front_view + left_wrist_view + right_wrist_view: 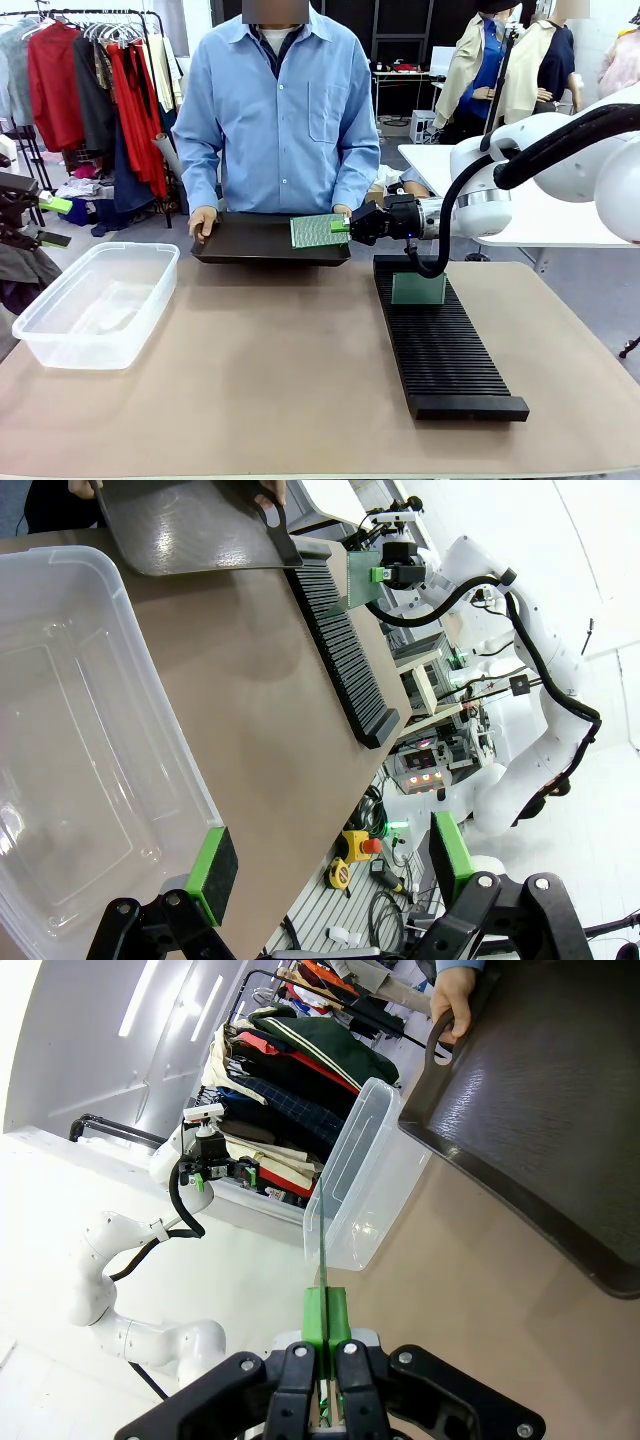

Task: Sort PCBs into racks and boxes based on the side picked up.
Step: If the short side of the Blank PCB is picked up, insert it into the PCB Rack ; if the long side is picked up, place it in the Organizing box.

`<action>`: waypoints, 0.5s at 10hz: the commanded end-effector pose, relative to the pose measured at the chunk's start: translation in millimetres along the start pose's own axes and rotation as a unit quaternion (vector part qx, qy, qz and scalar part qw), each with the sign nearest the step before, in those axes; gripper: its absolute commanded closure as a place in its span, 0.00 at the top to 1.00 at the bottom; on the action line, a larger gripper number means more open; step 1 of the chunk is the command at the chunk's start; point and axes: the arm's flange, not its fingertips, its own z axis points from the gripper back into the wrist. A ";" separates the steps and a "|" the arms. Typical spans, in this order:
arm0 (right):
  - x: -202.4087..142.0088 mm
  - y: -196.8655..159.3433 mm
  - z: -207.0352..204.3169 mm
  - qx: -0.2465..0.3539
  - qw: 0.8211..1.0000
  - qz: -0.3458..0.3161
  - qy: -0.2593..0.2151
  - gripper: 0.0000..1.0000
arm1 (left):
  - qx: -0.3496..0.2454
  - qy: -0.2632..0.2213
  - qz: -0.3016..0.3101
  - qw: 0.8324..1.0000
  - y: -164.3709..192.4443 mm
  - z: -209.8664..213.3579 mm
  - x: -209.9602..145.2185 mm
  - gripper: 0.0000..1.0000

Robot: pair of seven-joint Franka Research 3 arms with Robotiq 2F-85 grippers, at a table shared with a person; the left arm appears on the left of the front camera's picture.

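My right gripper (347, 227) is shut on the edge of a green PCB (318, 231), holding it flat-on just above the right end of a black tray (250, 245) that a person holds by its handles. In the right wrist view the PCB (322, 1250) shows edge-on between the shut green pads (325, 1312). Another PCB (418, 288) stands in the far end of the long black slotted rack (445, 350). The clear plastic box (95, 300) sits at the table's left. My left gripper (330, 865) hovers open over the box (80, 760), holding nothing.
The person stands at the far edge with both hands (202, 222) on the tray. The brown table top (270, 380) lies bare between box and rack. A clothes rail (90, 70) stands at the back left, and a white table (540, 210) behind my right arm.
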 end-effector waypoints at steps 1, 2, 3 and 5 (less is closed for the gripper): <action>1.0 1.0 -3.3 -0.001 1.000 0.003 -0.006 0.00 | 0.003 0.001 -0.001 1.000 -1.3 0.1 -1.0 1.00; 1.0 1.0 -3.3 -0.001 1.000 0.003 -0.006 0.00 | 0.003 0.001 -0.001 1.000 -1.3 0.1 -1.0 1.00; 1.0 1.0 -3.3 -0.001 1.000 0.003 -0.006 0.00 | 0.003 0.001 -0.001 1.000 -1.3 0.1 -1.0 1.00; 0.0 0.0 0.0 0.000 1.000 0.000 0.000 0.00 | 0.003 0.001 -0.001 1.000 -1.3 0.1 -1.0 1.00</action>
